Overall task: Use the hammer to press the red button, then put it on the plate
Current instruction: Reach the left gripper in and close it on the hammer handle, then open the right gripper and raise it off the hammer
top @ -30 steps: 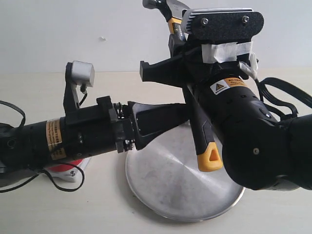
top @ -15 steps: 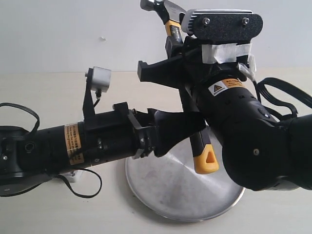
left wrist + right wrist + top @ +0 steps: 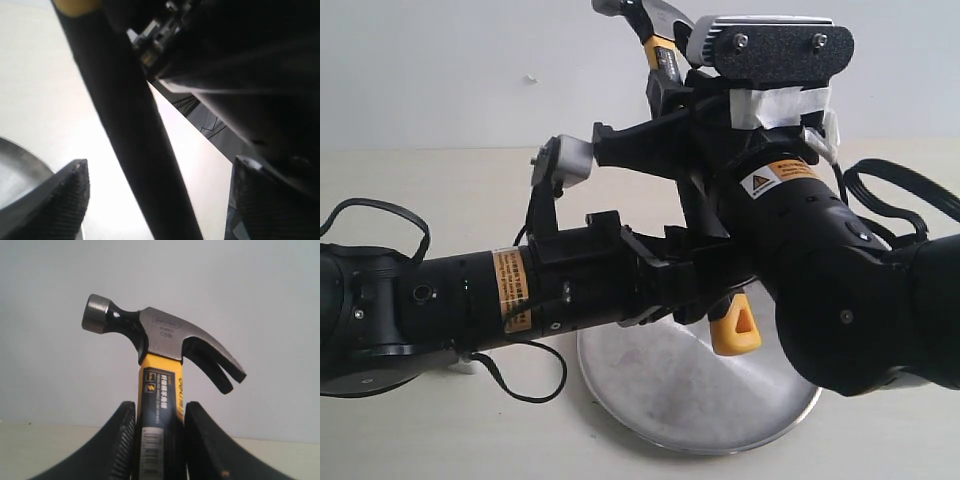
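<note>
Your right gripper (image 3: 160, 410) is clamped on the hammer (image 3: 160, 340) just below its head. It holds the tool upright, head up, and the yellow end (image 3: 734, 325) hangs above the plate (image 3: 660, 400) without touching it. Your left gripper (image 3: 160, 167) is spread wide, with one finger on each side of the black handle (image 3: 135, 130) and neither pad touching it. This looks like a hand-over low on the handle. The red button shows in no view, so you cannot check your line to it from here. The main risk is timing. If the right gripper lets go before the left has closed firmly, the hammer will drop onto the plate or tip off it. A grip this far from the steel head is also likely to let the heavy end swing or twist between the pads. The two arms are crowded together above the plate, so any sideways correction could knock one wrist against the other or push the handle out of line. Close squarely and confirm the hold before the right gripper releases.
</note>
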